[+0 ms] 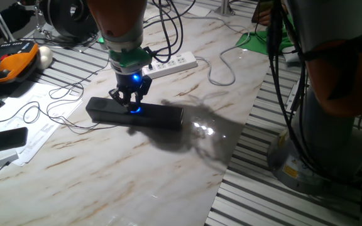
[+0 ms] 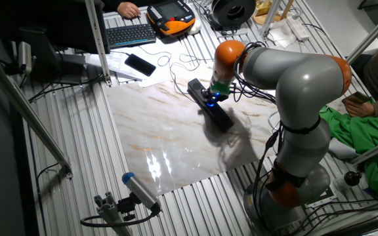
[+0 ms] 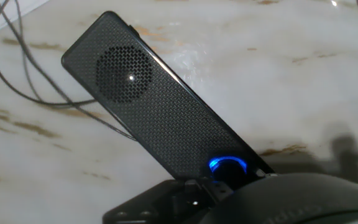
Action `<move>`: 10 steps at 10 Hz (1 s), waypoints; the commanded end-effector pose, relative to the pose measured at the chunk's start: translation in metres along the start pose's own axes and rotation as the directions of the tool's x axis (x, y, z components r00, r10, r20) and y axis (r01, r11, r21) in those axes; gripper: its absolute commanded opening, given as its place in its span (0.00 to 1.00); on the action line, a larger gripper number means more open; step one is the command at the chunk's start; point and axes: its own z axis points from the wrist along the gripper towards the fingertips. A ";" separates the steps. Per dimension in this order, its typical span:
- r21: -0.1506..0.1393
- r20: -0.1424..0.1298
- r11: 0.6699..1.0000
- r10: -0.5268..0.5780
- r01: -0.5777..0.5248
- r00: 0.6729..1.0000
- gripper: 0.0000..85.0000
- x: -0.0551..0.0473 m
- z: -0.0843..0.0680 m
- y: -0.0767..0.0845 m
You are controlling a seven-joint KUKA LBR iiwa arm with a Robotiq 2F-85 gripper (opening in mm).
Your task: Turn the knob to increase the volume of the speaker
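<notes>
The speaker (image 1: 159, 115) is a long black bar lying on the marble tabletop; it also shows in the other fixed view (image 2: 220, 117) and in the hand view (image 3: 148, 106). The knob (image 3: 227, 167) glows blue at the middle of the bar's face. My gripper (image 1: 132, 104) stands straight above the bar, and its fingers (image 1: 119, 96) converge on the glowing knob (image 1: 136, 109). In the other fixed view the gripper (image 2: 210, 98) sits on the same blue glow. The hand's dark body hides the bar's near half in the hand view.
A white power strip (image 1: 171, 64) lies just behind the speaker. Thin cables (image 1: 61, 113) loop to the bar's left. Papers and a flat black device (image 1: 2, 139) lie at the left edge. A keyboard (image 2: 130, 33) and an orange pendant (image 2: 170, 14) stand beyond the marble slab (image 2: 169, 151).
</notes>
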 end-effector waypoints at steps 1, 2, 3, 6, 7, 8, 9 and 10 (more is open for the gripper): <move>-0.003 -0.002 1.000 0.017 -0.017 1.000 0.00 0.000 0.000 0.000; -0.003 -0.002 1.000 0.025 -0.025 1.000 0.00 0.000 0.000 0.000; -0.007 -0.004 0.999 0.051 -0.051 0.999 0.00 0.000 0.000 0.001; 0.001 0.001 0.994 0.114 -0.114 0.994 0.00 0.001 0.000 0.005; 0.006 -0.001 0.991 0.136 -0.136 0.991 0.00 0.001 0.000 0.007; 0.013 0.003 0.989 0.148 -0.148 0.989 0.00 0.001 0.000 0.007; 0.015 0.002 0.987 0.157 -0.157 0.988 0.00 0.002 0.001 0.008; 0.014 0.007 0.985 0.171 -0.171 0.985 0.00 0.002 0.002 0.008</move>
